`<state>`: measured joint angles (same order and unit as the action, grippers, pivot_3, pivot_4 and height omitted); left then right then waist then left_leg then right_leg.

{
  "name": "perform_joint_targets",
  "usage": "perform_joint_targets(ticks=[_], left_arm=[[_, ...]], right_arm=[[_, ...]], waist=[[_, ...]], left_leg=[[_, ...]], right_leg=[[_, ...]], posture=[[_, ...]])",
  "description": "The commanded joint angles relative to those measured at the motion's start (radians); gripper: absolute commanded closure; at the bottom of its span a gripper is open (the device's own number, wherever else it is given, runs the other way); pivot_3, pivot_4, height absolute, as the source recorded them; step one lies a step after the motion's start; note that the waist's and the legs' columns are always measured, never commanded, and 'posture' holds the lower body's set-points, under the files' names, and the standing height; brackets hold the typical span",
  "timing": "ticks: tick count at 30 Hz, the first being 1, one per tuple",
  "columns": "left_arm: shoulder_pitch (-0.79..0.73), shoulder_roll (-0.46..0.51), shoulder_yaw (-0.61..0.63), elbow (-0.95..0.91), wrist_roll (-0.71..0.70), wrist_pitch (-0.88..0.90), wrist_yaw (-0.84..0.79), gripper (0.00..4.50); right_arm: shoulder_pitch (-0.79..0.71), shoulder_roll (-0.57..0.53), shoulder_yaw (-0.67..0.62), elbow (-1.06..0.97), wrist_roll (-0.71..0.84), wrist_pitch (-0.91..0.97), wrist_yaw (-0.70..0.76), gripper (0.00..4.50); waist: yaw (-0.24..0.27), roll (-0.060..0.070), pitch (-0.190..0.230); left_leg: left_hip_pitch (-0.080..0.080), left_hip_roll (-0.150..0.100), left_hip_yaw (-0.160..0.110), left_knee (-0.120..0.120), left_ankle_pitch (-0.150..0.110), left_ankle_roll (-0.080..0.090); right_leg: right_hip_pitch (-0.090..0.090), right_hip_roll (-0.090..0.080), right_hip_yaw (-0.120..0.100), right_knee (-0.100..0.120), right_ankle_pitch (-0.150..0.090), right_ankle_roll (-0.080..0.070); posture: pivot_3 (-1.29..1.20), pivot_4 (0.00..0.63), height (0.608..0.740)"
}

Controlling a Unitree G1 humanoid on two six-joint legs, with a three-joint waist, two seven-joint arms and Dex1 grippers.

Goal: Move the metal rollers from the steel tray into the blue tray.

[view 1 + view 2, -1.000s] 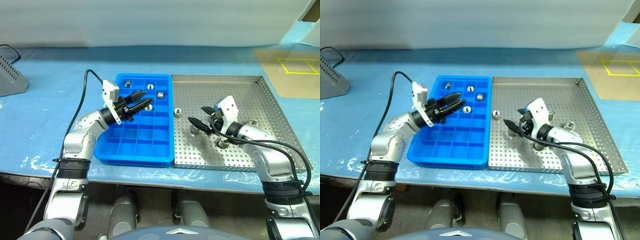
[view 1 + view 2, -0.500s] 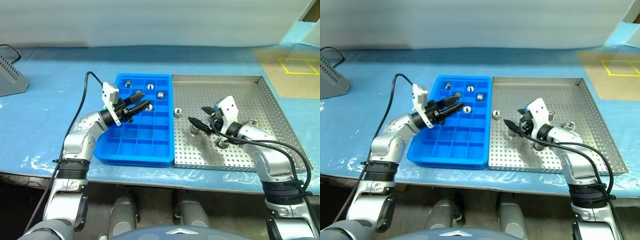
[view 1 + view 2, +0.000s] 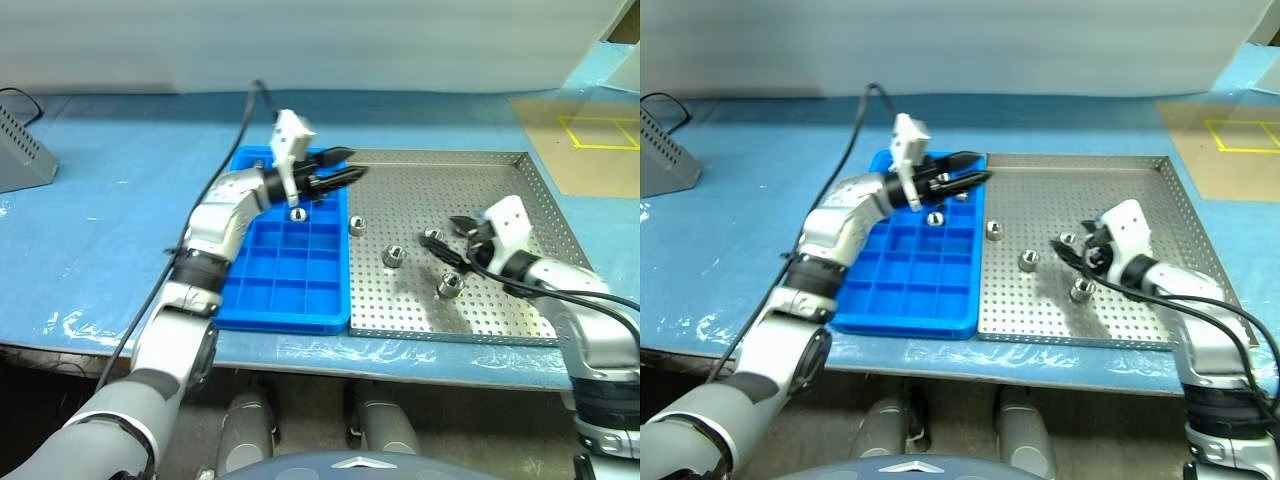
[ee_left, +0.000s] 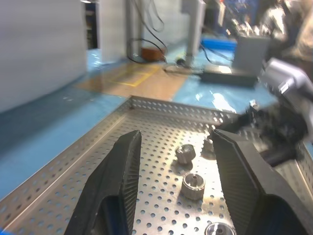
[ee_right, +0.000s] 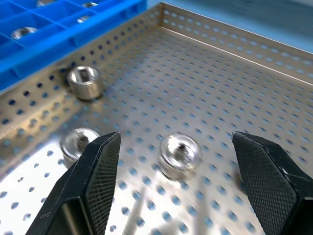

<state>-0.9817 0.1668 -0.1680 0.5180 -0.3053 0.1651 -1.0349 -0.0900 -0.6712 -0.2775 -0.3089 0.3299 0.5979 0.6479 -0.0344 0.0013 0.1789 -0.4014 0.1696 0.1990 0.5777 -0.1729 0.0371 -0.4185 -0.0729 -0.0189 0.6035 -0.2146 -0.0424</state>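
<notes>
The steel tray (image 3: 450, 180) lies to the right of the blue tray (image 3: 290, 290), their rims touching. Several metal rollers stand on the steel tray: one (image 3: 356, 224) near the blue tray, another (image 3: 393, 256), a third (image 3: 432, 236), and one (image 3: 450, 285) nearer the front. Several rollers sit in blue tray cells. My left gripper (image 3: 350, 168) hovers over the seam between the trays, pointing right, open and empty (image 4: 176, 137). My right gripper (image 3: 452, 238) is open wide just right of the third roller (image 5: 180, 152), which lies ahead between its fingers, untouched.
A grey device (image 3: 15, 150) stands at the far left on the blue table cover. My left arm's black cable (image 3: 235, 125) arcs over the table behind the blue tray. A brown patch with yellow tape (image 3: 590, 135) lies on the table at the back right.
My left gripper swung right and rose, from over the blue tray's cells to the seam with the steel tray. My right gripper drew back to the right. Both kept their jaws as they were.
</notes>
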Motion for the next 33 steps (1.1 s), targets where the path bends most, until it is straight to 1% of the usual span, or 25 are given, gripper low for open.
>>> perform_joint_targets(ticks=[1,4,6,9,12,13,16,21,24,27,31,32,33], left_arm=[[-0.056,-0.009,-0.1,0.125,0.105,-0.164,-0.147,2.1],[-0.148,-0.044,-0.164,0.295,0.187,-0.268,-0.24,2.1],[-0.196,-0.062,-0.19,0.383,0.234,-0.302,-0.279,2.1],[-0.266,-0.102,-0.244,0.523,0.341,-0.338,-0.254,2.1],[-0.314,-0.147,-0.239,0.622,0.384,-0.34,-0.232,2.1],[-0.328,-0.16,-0.247,0.653,0.413,-0.338,-0.201,2.1],[-0.349,-0.186,-0.26,0.712,0.472,-0.328,-0.172,2.1],[-0.364,-0.192,-0.267,0.758,0.543,-0.336,-0.142,2.1],[-0.378,-0.191,-0.24,0.769,0.549,-0.329,-0.129,2.1],[-0.382,-0.182,-0.211,0.764,0.535,-0.352,-0.159,1.52],[-0.373,-0.165,-0.204,0.767,0.551,-0.373,-0.166,0.21],[-0.371,-0.16,-0.207,0.768,0.557,-0.377,-0.161,0.02],[-0.369,-0.154,-0.215,0.77,0.568,-0.378,-0.157,0.02]], right_arm=[[0.065,-0.01,-0.073,-0.099,0.023,0.007,-0.015,0.77],[0.144,0.031,-0.096,-0.164,0.022,0.017,-0.065,0.77],[0.177,0.056,-0.091,-0.196,0.018,0.02,-0.094,0.77],[0.226,0.098,-0.057,-0.249,-0.001,0.021,-0.139,0.77],[0.25,0.114,-0.045,-0.278,-0.007,0.027,-0.17,0.77],[0.258,0.116,-0.048,-0.285,-0.006,0.031,-0.177,0.77],[0.278,0.117,-0.054,-0.299,-0.005,0.036,-0.192,0.77],[0.284,0.119,-0.029,-0.296,-0.016,0.035,-0.214,0.77],[0.282,0.127,-0.008,-0.297,-0.02,0.033,-0.226,0.77],[0.283,0.127,0.002,-0.291,-0.026,0.028,-0.229,0.77],[0.278,0.124,0.011,-0.276,-0.036,0.021,-0.233,0.77],[0.276,0.124,0.014,-0.275,-0.038,0.021,-0.234,0.77],[0.273,0.122,0.019,-0.273,-0.041,0.023,-0.232,0.77]], waist=[[-0.013,0.0,0.0],[-0.038,0.0,0.0],[-0.052,0.0,0.0],[-0.078,0.0,0.0],[-0.105,0.001,-0.001],[-0.118,0.001,-0.001],[-0.143,0.001,-0.001],[-0.184,0.002,-0.001],[-0.202,0.002,-0.001],[-0.205,0.002,-0.001],[-0.208,0.002,-0.001],[-0.209,0.002,-0.001],[-0.21,0.002,-0.001]], left_leg=[[0.0,0.0,0.0,0.0,0.0,0.0],[-0.001,-0.001,0.0,0.0,0.0,0.001],[-0.002,-0.001,-0.001,0.001,-0.001,0.001],[-0.003,-0.002,-0.001,0.002,-0.003,0.001],[-0.004,-0.003,-0.001,0.002,-0.004,0.001],[-0.005,-0.003,-0.001,0.002,-0.004,0.002],[-0.007,-0.003,-0.003,0.003,-0.004,0.005],[-0.009,-0.005,-0.004,0.004,-0.006,0.011],[-0.009,-0.006,-0.005,0.004,-0.007,0.012],[-0.008,-0.006,-0.007,0.004,-0.007,0.012],[-0.006,-0.007,-0.007,0.004,-0.008,0.014],[-0.007,-0.007,-0.007,0.004,-0.008,0.014],[-0.007,-0.007,-0.007,0.004,-0.009,0.014]], right_leg=[[0.0,0.0,0.0,0.0,0.0,0.0],[0.0,0.0,-0.001,-0.001,-0.001,0.001],[0.0,0.0,-0.001,-0.002,-0.001,0.003],[0.0,-0.001,-0.001,-0.003,-0.001,0.005],[0.0,-0.001,-0.002,-0.004,-0.004,0.01],[0.0,-0.002,-0.002,-0.005,-0.004,0.011],[0.001,-0.002,-0.004,-0.009,-0.001,0.01],[0.005,-0.003,-0.007,-0.017,0.002,0.008],[0.007,-0.004,-0.008,-0.02,0.002,0.008],[0.011,-0.004,-0.01,-0.022,0.002,0.008],[0.014,-0.005,-0.01,-0.025,0.002,0.008],[0.014,-0.005,-0.01,-0.025,0.002,0.008],[0.014,-0.005,-0.01,-0.025,0.002,0.008]], posture=[[-0.56,0.15,0.74],[-0.61,0.15,0.74],[-0.63,0.15,0.74],[-0.67,0.15,0.74],[-0.69,0.15,0.74],[-0.7,0.15,0.74],[-0.7,0.15,0.74],[-0.7,0.15,0.74],[-0.7,0.15,0.74],[-0.7,0.15,0.74],[-0.69,0.15,0.74],[-0.69,0.15,0.74],[-0.69,0.15,0.74]])
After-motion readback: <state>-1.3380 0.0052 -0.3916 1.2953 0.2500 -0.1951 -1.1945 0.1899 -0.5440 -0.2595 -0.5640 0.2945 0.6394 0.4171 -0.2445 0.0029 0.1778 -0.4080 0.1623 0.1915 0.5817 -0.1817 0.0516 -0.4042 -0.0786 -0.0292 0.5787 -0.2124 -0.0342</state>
